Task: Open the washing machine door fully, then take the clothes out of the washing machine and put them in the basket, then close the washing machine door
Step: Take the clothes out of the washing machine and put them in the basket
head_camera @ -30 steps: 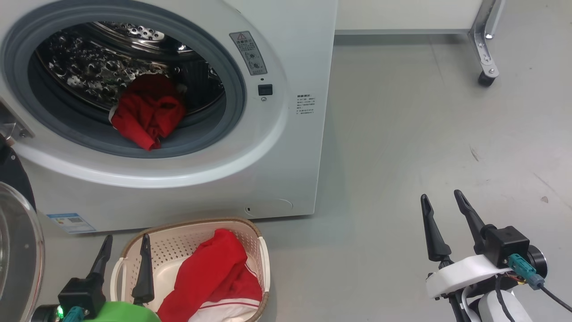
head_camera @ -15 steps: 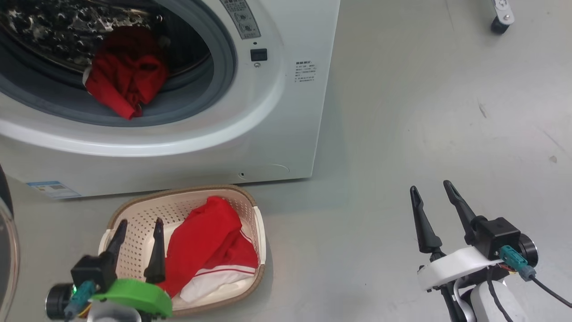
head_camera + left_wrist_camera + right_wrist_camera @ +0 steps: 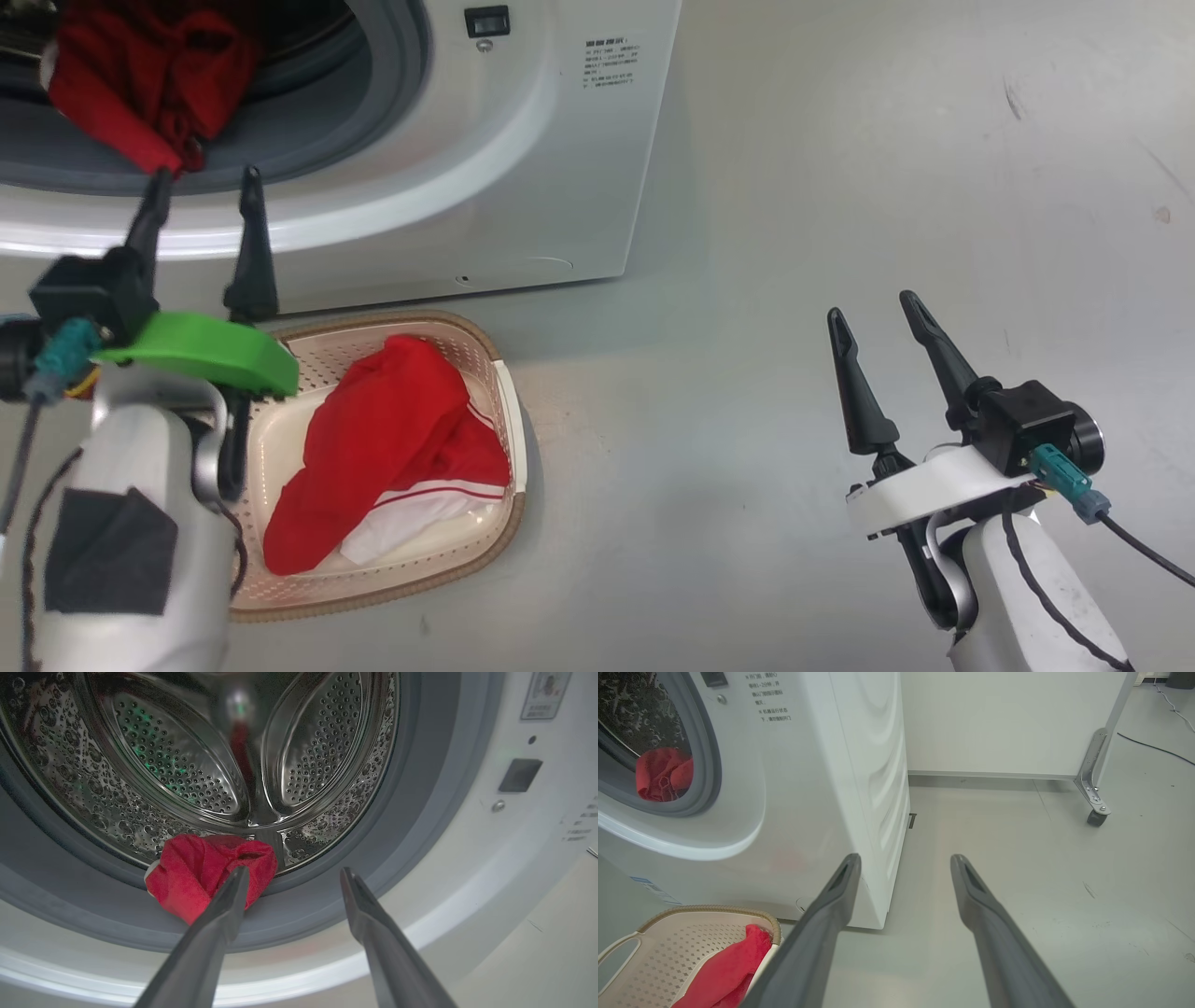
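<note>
Washing machine is standing open at far left; unloading looks to be in hand. Basket is sitting on the floor near it, holding one red garment with a white striped panel. A crumpled red piece is lying at the near lip of the drum. Left gripper, fingers spread and empty, is pointing at it; next probably calls for reaching in and pinching a fold. Right gripper is hovering open, well right.

The round mouth of the machine lies open straight ahead of the spread fingers of the left gripper, where only the red clothes bunched on the lower lip of the gasket block the way in, and the basket below has bare room left of its red garment.
</note>
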Robot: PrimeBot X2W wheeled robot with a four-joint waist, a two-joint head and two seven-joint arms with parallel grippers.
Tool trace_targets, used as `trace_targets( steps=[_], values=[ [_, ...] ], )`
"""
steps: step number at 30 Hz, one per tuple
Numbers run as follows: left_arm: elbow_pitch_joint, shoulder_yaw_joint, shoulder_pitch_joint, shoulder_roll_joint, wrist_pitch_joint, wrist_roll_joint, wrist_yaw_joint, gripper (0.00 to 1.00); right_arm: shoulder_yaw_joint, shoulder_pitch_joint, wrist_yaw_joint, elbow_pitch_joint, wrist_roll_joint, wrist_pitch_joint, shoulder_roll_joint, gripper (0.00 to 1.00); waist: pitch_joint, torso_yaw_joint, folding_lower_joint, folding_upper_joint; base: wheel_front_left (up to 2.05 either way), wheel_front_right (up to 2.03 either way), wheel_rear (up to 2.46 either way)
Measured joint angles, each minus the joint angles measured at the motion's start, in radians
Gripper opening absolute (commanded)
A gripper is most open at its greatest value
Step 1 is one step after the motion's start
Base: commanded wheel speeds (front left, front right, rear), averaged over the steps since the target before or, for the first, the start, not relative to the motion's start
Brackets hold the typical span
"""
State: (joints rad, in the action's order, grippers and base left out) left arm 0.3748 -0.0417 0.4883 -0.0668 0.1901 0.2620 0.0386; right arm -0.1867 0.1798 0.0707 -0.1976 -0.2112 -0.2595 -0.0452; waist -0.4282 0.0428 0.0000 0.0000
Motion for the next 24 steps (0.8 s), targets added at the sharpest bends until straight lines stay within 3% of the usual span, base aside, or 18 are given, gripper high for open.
trace_targets(
  steps=[16, 24],
  values=[
    [0.156, 0.066, 0.345, -0.131, -0.193, -0.005, -0.028, 1.00, -0.049, 0.085, -0.004, 0.004, -0.040, 0.000, -0.001, 1.00, -0.144, 0.072, 0.0000, 0.0000, 0.00, 0.00, 0.00],
    [0.250, 0.100, 0.455, -0.170, -0.273, -0.009, -0.087, 1.00, -0.076, 0.109, -0.012, 0.003, -0.063, 0.000, -0.002, 1.00, -0.200, 0.104, 0.0001, 0.0000, 0.00, 0.00, 0.00]
  ],
)
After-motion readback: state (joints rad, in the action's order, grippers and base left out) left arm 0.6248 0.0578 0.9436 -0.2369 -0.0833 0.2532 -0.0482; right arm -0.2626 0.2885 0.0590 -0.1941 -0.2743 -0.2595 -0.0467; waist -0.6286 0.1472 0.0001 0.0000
